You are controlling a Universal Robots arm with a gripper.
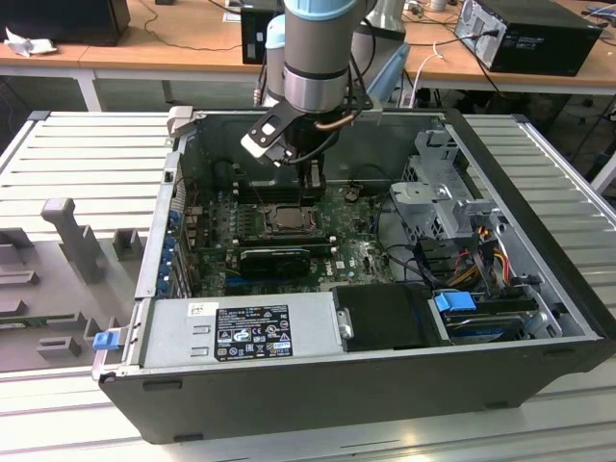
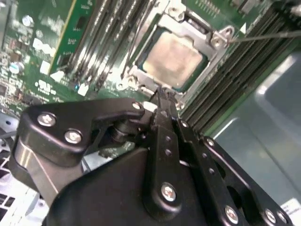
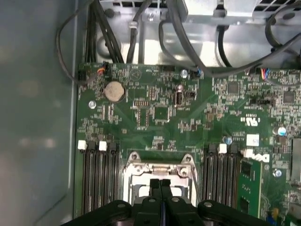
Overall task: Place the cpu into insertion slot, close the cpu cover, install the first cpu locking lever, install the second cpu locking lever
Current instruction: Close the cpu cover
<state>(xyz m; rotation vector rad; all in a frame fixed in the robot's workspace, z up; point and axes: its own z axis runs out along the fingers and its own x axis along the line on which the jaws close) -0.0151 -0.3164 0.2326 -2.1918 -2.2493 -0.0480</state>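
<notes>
cpu (image 2: 173, 59) under cpu cover (image 2: 190, 24); tool (image 2: 162, 94) closed at cover edge.

A grey slatted metal table (image 1: 87, 154) spans the frame. An open computer case (image 1: 289, 385) lies at its centre, with grey fixture blocks (image 1: 67, 231) at the left.

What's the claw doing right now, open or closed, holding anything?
Claw: closed, fingertips together, nothing visible between them, tips at the edge of the cpu cover.
</notes>
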